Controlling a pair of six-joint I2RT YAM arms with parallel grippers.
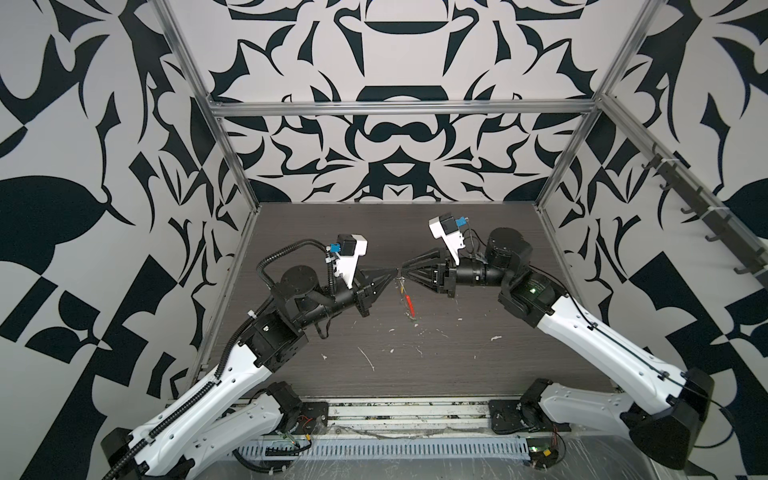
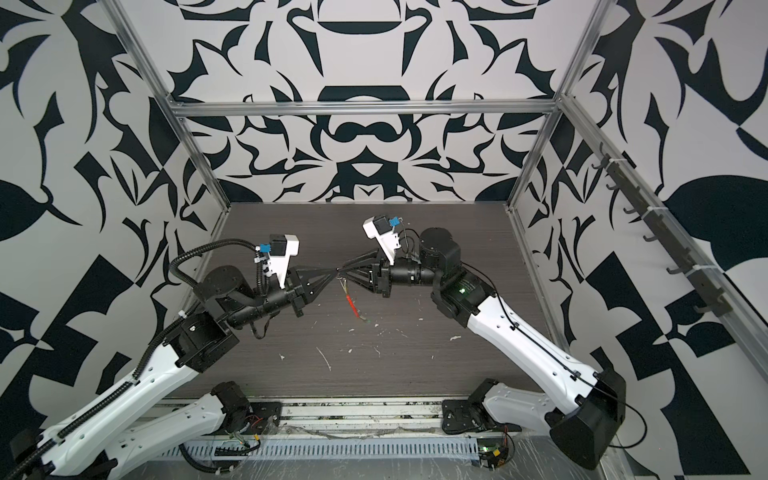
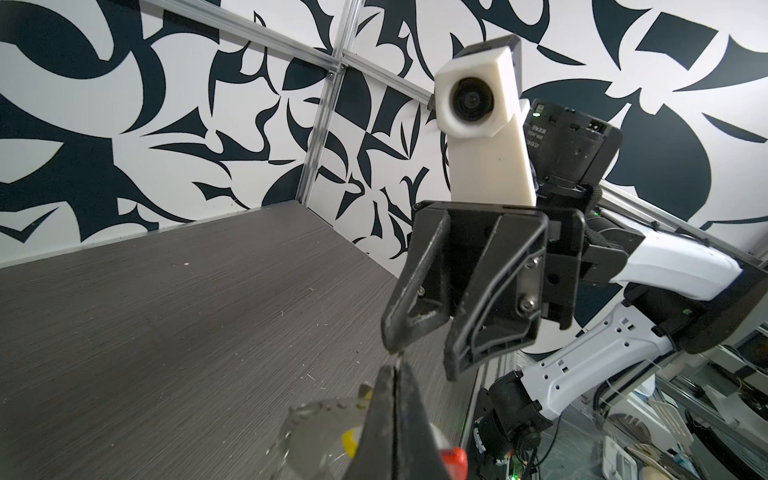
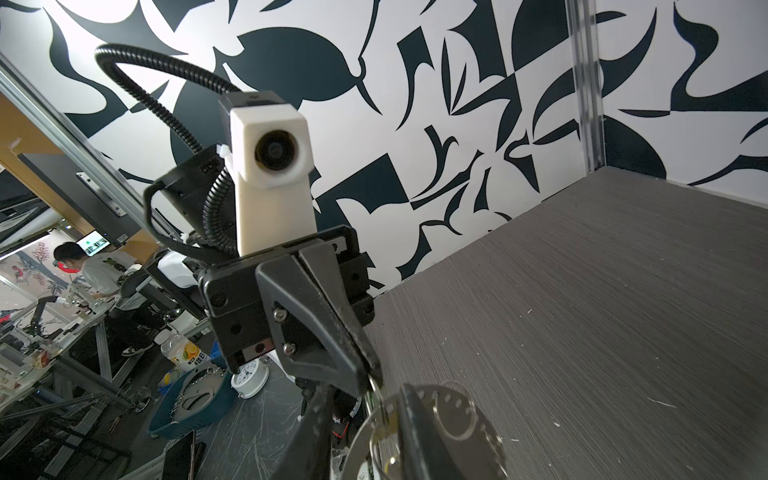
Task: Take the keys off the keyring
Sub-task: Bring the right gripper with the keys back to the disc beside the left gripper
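Left gripper [image 1: 395, 274] clamped on keyring [image 1: 409, 305] hanging below its tips, right gripper [image 3: 419, 357] jaws part-open opposite; yellow key [image 3: 349, 441] on ring, none off yet.

The left arm [image 1: 241, 370] and right arm [image 1: 582, 332] are clad white, jointed black; a ribbed black cable [image 1: 261, 270] is seemingly zip-tied along the left.
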